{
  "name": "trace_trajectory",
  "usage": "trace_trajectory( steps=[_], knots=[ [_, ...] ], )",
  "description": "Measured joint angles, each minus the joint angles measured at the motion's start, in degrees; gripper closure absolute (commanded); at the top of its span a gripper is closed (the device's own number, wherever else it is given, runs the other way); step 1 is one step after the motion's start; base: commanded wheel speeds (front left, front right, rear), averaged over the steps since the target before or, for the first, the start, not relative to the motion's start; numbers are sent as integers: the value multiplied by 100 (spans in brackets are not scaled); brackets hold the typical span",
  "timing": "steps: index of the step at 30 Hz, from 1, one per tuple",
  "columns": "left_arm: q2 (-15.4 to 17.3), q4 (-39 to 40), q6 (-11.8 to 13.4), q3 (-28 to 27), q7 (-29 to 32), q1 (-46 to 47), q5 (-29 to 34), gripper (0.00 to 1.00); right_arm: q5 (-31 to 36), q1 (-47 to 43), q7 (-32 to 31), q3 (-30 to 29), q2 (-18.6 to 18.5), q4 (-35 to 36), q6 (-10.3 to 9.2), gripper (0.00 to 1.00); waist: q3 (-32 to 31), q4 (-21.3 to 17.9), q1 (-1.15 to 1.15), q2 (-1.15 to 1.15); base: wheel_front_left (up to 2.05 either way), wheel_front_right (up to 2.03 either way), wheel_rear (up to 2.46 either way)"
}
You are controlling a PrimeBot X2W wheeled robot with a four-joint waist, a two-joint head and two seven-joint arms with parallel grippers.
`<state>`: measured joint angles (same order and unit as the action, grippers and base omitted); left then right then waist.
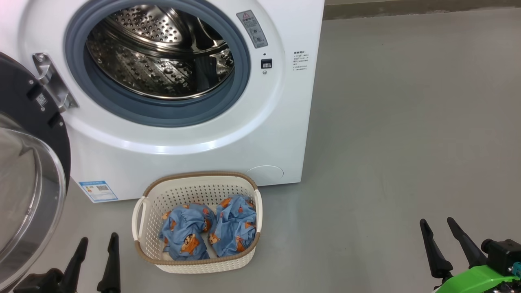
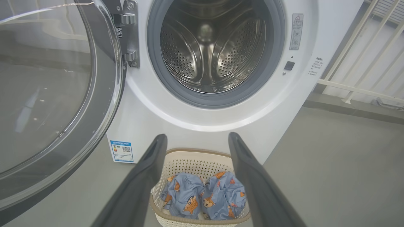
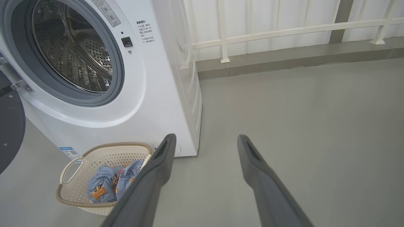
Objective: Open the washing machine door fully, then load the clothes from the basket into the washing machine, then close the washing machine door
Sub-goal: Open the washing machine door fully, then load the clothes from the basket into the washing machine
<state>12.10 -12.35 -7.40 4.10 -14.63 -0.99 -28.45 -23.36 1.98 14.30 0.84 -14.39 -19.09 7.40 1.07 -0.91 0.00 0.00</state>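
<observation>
On the grey floor [image 1: 386,122] in the head view, the basket [image 1: 195,195] holding the clothes [image 1: 234,228] stands just before the washing machine [image 1: 260,134]. The washing machine door [image 1: 28,171] is swung open at left. The left gripper [image 1: 99,238] and right gripper [image 1: 437,221] are spread wide, holding nothing. Left wrist view: wide jaws frame the basket, and the blue label [image 2: 121,151] is too small to read. Right wrist view: wide jaws over the floor, a white railing [image 3: 284,30] behind.

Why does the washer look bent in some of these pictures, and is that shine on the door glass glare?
Head view: soft, even light; the washing machine door glass carries pale reflections. Left wrist view: a wide lens bows the washing machine; the left tool, so close, looks slightly soft. Right wrist view: same bowing along the machine's side; the railing is sharp.
</observation>
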Motion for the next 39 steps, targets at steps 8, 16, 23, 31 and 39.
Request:
trace_trajectory(
  steps=[8,16,23,31,39],
  knots=[
    [8,-14,0,60,0,2,-101,0,0,1,0,-29,9,10,0,0,14,13,0,0,0,0,0],
    [111,-8,0,191,0,2,-177,0,1,1,0,-29,38,26,0,0,20,28,0,0,36,-66,30],
    [169,-18,0,282,0,4,-216,0,5,1,0,-29,63,30,0,0,68,24,0,0,138,-168,30],
    [183,-43,0,280,0,94,-261,0,5,4,0,-30,87,36,0,0,98,24,0,0,168,-170,2],
    [172,-76,0,277,0,125,-260,0,5,5,0,-19,130,43,0,0,118,58,0,0,74,-74,0]
  ],
)
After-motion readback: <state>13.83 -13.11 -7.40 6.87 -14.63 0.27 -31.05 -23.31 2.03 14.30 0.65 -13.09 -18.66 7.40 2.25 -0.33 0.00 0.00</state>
